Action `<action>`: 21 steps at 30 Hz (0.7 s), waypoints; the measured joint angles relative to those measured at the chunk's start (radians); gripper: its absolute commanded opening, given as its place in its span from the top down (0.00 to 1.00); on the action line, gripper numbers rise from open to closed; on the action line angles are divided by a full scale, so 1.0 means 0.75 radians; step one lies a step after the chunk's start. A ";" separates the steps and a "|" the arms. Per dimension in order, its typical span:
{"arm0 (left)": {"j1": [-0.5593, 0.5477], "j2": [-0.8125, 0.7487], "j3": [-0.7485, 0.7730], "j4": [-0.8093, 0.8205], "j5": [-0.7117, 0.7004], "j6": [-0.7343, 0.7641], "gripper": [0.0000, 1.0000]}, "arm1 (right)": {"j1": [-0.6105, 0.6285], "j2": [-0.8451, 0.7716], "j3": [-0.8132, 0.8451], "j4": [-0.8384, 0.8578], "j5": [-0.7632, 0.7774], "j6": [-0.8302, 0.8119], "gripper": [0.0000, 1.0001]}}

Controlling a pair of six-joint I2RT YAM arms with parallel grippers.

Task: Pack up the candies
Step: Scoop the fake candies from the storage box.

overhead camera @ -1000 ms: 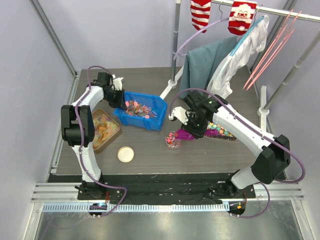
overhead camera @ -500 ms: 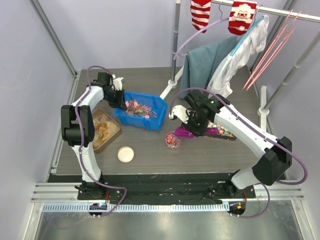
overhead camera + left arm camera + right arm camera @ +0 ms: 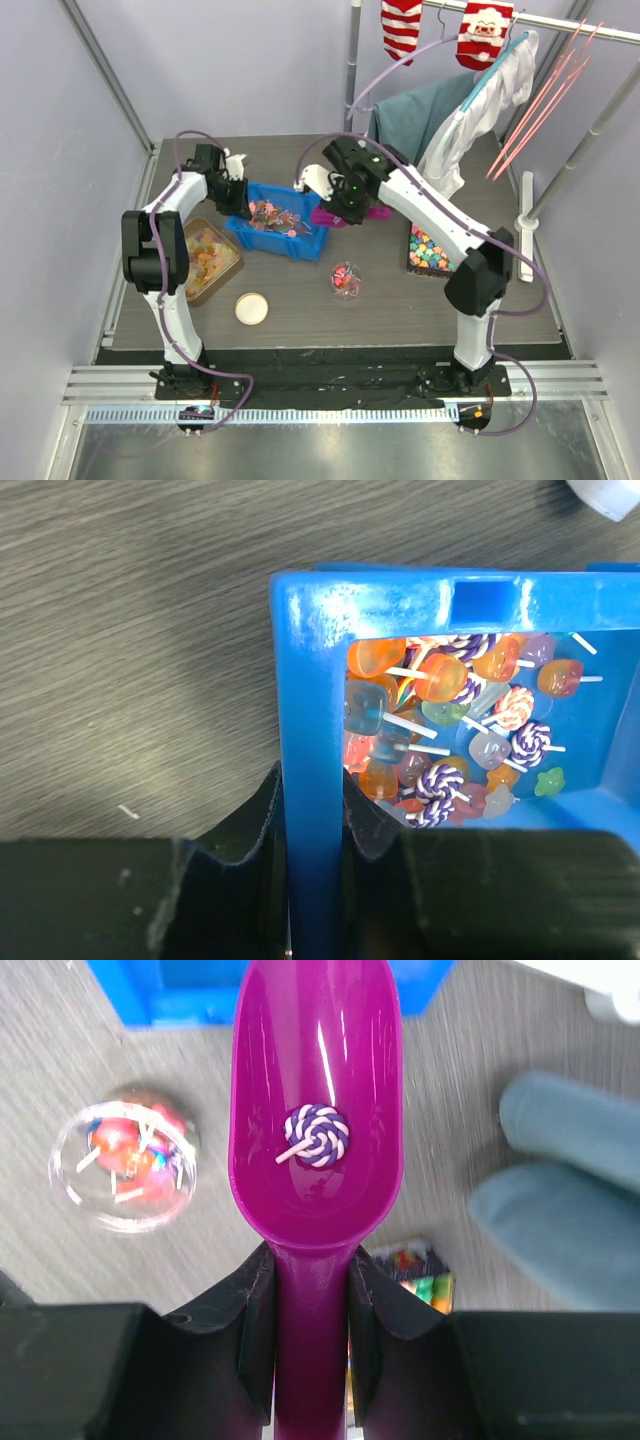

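Scoop (image 3: 315, 1050) with candy (image 3: 317, 1135), clamped in right gripper (image 3: 311, 1265), points at bin (image 3: 305, 730) left gripper (image 3: 310, 790) clamps.

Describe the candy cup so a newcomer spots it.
Find the blue bin in the top view. Just below its right corner stands a small clear round cup of red-pink candies. Its neighbour, the cream disc further left, is flat and opaque.

Bin (image 3: 305, 730): solid bright blue. Candies (image 3: 440, 675) inside: orange, pale blue and green, plus purple-and-white and pink-and-white swirls on white sticks. Scoop (image 3: 315, 1070): glossy magenta, carrying one purple-and-white swirl lollipop (image 3: 318, 1135). Cup (image 3: 68, 1195): clear, contents red and pink. Tabletop (image 3: 130, 630): grey-brown wood grain. Sock (image 3: 402, 25): red-and-white stripes. Cloth (image 3: 560, 1160): teal.
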 measured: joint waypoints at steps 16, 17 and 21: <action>-0.089 -0.054 -0.015 0.008 -0.191 0.005 1.00 | 0.086 0.424 0.358 -0.183 0.079 -0.046 0.99; -0.101 -0.058 -0.015 0.008 -0.195 0.006 1.00 | 0.086 0.441 0.375 -0.188 0.081 -0.047 0.99; -0.147 -0.097 -0.015 0.008 -0.228 0.012 1.00 | 0.087 0.498 0.413 -0.191 0.080 -0.049 0.99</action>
